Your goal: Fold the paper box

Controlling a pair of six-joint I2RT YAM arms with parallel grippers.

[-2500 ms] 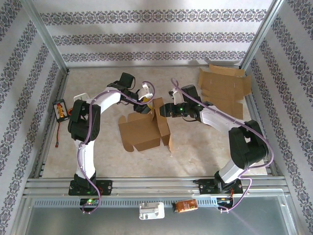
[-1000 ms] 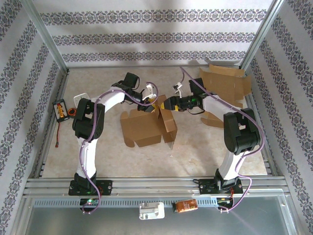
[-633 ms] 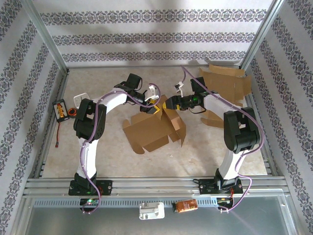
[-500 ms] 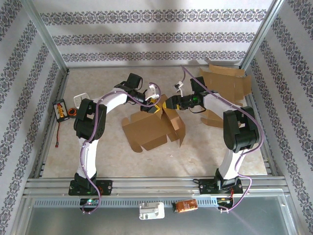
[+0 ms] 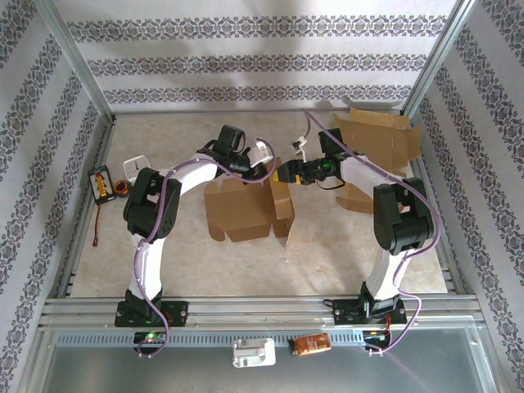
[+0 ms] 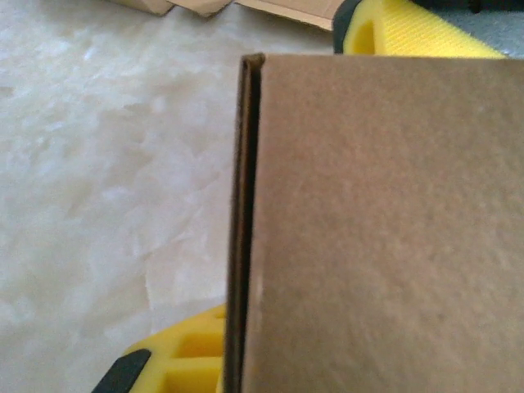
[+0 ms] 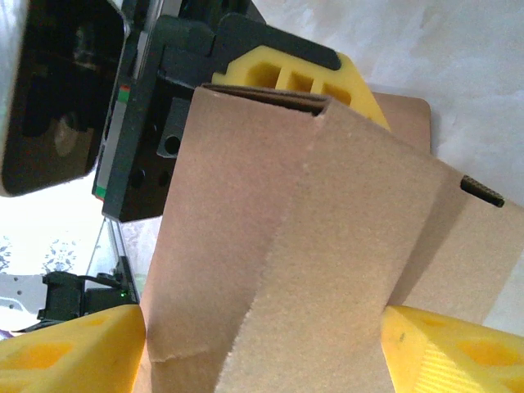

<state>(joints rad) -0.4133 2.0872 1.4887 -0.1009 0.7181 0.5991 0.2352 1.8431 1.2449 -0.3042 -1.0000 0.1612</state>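
The brown paper box (image 5: pixel 244 210) lies partly folded at mid-table, one side wall raised at its right end. My left gripper (image 5: pixel 264 169) reaches its far right corner and is shut on a cardboard panel (image 6: pixel 385 229); one yellow finger (image 6: pixel 176 364) shows beside the panel's edge, the other is hidden behind it. My right gripper (image 5: pixel 284 173) faces it from the right, open, its yellow fingers (image 7: pixel 65 348) straddling the folded wall (image 7: pixel 270 246), which spans the gap between them. The left gripper's yellow finger (image 7: pixel 286 74) shows behind that wall.
Flat cardboard blanks (image 5: pixel 378 146) lie at the back right, close to the right arm's elbow. An orange-and-black device (image 5: pixel 101 183) and a small dark ring (image 5: pixel 123 189) sit by the left rail. Metal frame rails (image 5: pixel 262 307) border the table.
The left gripper has closed on the box's panel. The box, skewed with its right flap splayed out half a second ago, has swung back square and its right wall stands closer in.
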